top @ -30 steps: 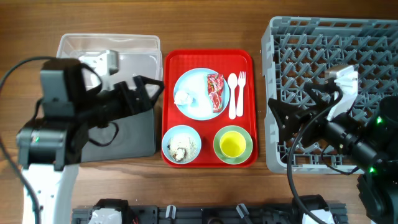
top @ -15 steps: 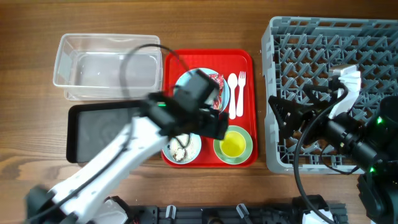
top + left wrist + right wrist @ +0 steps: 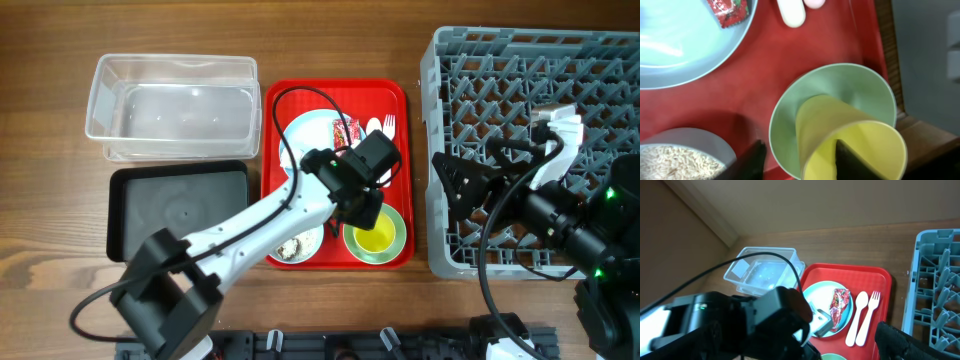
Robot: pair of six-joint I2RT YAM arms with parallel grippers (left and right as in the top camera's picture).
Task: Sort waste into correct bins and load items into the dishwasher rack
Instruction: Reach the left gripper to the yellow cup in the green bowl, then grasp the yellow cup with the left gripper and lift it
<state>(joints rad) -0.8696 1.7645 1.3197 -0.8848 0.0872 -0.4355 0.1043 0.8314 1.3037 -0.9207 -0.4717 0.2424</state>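
My left gripper (image 3: 805, 167) straddles the near wall of the yellow cup (image 3: 855, 145), which stands inside the pale green bowl (image 3: 840, 85). One finger (image 3: 852, 160) is inside the cup, the other (image 3: 754, 160) is outside the bowl's rim over the red tray. The tips are blurred, so I cannot tell if they pinch the cup. Overhead, the left arm covers part of the blue plate (image 3: 300, 140), which holds the red wrapper (image 3: 345, 130). The blue bowl with rice (image 3: 295, 245) sits beside the cup (image 3: 374, 233). My right gripper (image 3: 452, 190) hangs open over the rack's left edge.
The white spoon and fork (image 3: 385, 125) lie on the red tray (image 3: 330, 92) to the right of the plate. The clear tub (image 3: 175, 105) and the black tray (image 3: 175, 210) stand left of the red tray. The grey dishwasher rack (image 3: 540, 60) fills the right side.
The left arm swung from over the bins across the red tray to the yellow cup, and its jaws narrowed around the cup's wall. The right arm stayed put.
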